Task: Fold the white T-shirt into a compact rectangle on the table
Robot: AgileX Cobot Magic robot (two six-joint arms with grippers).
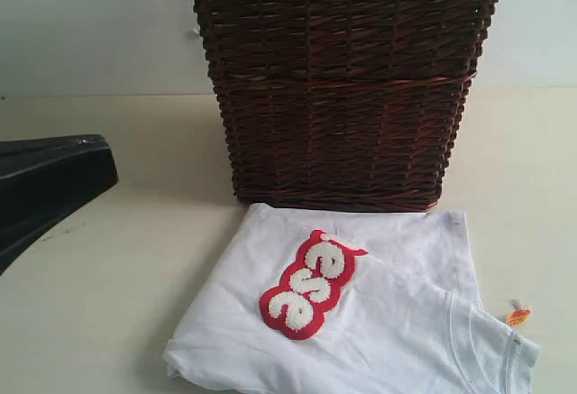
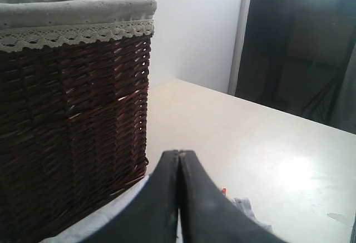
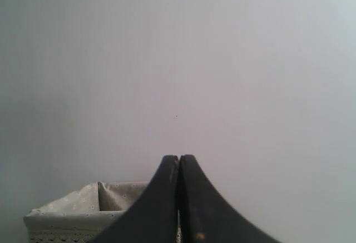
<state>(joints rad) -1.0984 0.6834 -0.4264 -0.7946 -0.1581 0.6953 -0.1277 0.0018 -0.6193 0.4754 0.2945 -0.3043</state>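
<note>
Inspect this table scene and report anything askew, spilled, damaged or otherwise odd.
Only the white T-shirt stands out: its fold lies skewed to the wicker basket behind it, lettering running diagonally, and one seamed corner pokes out by the orange tag. Nothing looks spilled or damaged on the table.

white T-shirt (image 1: 397, 326): folded over, flat, red-outlined fuzzy lettering (image 1: 311, 286) facing up, orange tag (image 1: 517, 316) at one corner | just in front of wicker basket (image 1: 343, 96) | table (image 1: 108, 322): pale cream, under both
</note>
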